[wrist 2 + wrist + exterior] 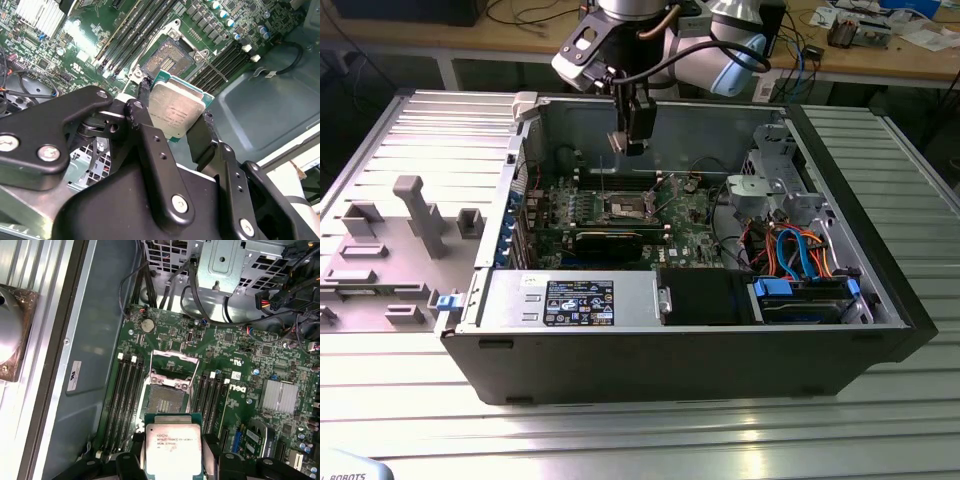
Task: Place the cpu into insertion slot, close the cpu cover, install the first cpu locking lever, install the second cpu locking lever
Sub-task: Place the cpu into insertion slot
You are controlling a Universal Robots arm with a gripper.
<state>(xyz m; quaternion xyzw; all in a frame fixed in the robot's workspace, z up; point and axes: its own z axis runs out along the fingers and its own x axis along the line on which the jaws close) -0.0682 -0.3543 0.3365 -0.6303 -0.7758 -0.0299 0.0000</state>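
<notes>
Tiny print on the cpu (173, 447)

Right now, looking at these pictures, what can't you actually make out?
- cpu underside: both wrist views show its metal top; the contact side faces away.
- cpu edges under the hand grip: covered by the black fingers in both wrist views.
- insertion slot pins: too small to tell in the exterior view.
- motherboard near the hand: hidden behind its black linkage in the second wrist view.
</notes>
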